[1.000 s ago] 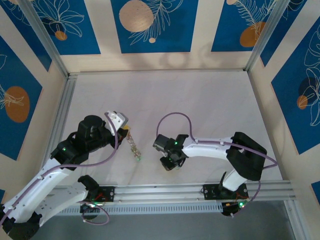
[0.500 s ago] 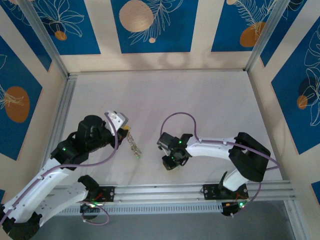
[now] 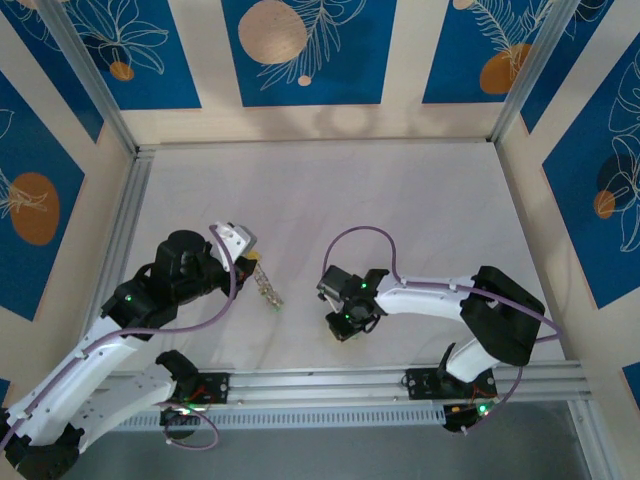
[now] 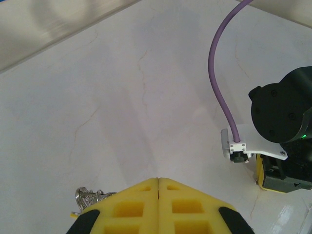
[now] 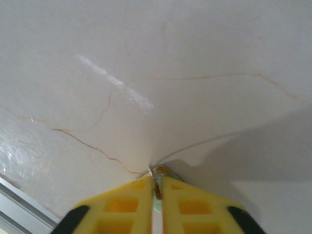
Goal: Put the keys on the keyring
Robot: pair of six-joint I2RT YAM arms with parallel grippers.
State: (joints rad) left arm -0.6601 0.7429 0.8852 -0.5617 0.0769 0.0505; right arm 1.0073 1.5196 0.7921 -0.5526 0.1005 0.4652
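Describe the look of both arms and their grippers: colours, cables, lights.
Both arms have white shells with black joint housings: the left arm, the right arm. A purple cable loops along each, and small green lights glow on the joints. The left gripper and right gripper carry yellow fingers with square recesses and black edges.

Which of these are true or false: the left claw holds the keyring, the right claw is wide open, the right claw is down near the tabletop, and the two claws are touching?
The left claw holds the keyring: true.
The right claw is wide open: false; it is nearly shut.
The right claw is low at the table: true.
The two claws touch: false; bare table lies between them.
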